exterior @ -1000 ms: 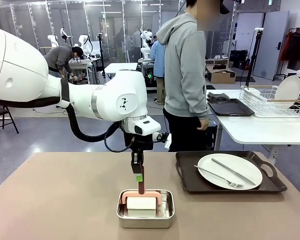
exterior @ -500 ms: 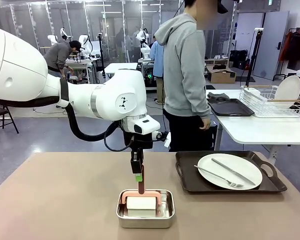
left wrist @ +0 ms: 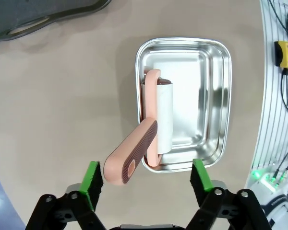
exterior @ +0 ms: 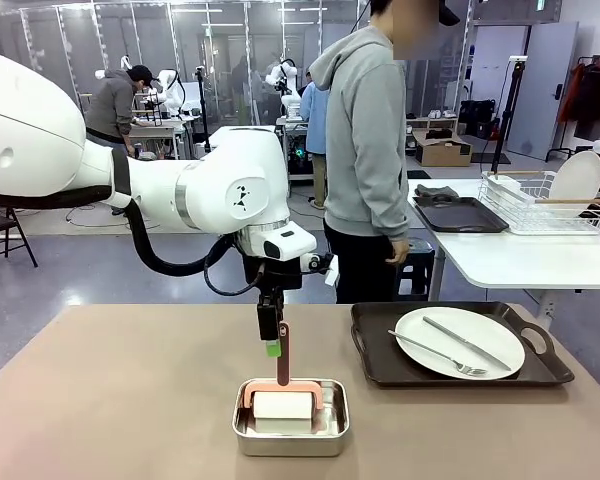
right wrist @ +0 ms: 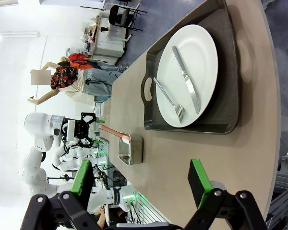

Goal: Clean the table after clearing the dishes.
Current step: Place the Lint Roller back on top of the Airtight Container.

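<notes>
On the beige table (exterior: 120,400), at the right, a white plate (exterior: 460,340) with a fork (exterior: 435,352) and a knife (exterior: 467,343) rests on a dark handled tray (exterior: 380,370). Near the front edge a pink-handled roller (exterior: 283,405) with a white roll lies in a steel pan (exterior: 290,437), its handle sticking up. My left gripper (exterior: 272,345) hangs just above that handle. In the left wrist view the left gripper (left wrist: 146,177) is open, and the handle (left wrist: 129,160) sits between the green pads, nearer the left one, untouched. My right gripper (right wrist: 140,178) is open over the table, facing the plate (right wrist: 187,72).
A person in a grey hoodie (exterior: 365,150) stands at the far side of the table. Beyond at the right, a white side table (exterior: 520,260) carries a wire rack (exterior: 545,200) and a dark tray (exterior: 460,213). A yellow stop button box (left wrist: 287,52) sits past the table's edge.
My left gripper has risen a little and drifted slightly left above the roller's handle. The roller, pan and dishes have not moved.
</notes>
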Tool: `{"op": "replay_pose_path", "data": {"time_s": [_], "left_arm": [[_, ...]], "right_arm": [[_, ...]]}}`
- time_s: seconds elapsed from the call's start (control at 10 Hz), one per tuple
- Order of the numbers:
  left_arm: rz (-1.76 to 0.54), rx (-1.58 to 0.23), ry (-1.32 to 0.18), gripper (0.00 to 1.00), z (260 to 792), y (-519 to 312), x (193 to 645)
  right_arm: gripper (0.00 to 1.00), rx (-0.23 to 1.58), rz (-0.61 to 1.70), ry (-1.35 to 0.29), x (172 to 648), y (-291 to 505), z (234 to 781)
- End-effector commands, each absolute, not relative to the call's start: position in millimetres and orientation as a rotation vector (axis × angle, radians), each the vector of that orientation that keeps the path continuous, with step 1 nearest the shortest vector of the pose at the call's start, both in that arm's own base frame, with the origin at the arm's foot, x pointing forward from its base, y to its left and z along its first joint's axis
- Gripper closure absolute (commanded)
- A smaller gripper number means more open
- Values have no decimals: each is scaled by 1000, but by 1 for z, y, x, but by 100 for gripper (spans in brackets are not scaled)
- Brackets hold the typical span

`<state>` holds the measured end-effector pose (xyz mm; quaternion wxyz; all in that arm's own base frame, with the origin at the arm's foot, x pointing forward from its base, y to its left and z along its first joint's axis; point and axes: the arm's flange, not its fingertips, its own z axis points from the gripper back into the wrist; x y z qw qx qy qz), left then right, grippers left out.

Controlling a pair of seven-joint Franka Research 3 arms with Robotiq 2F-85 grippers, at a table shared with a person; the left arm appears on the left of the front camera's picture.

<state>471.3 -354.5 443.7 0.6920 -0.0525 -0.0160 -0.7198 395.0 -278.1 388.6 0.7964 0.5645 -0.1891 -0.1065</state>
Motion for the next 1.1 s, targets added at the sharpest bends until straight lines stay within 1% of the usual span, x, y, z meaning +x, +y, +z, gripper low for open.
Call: {"op": "replay_pose_path", "data": {"time_s": [0.0,0.3,0.4,0.9,1.0], "left_arm": [[-1590,-138,-57,0,446,-349,468],[-1543,-135,-58,0,446,-344,471],[-1514,-109,-51,0,446,-341,472],[-1419,-109,-121,0,462,-305,470],[-1457,-91,-65,0,464,-323,482]], "right_arm": [[0,1212,-228,-407,394,-277,391],[0,1212,-228,-407,394,-277,391],[0,1212,-228,-407,394,-277,391],[0,1212,-228,-407,394,-277,391],[0,1212,-228,-407,394,-277,391]]}}
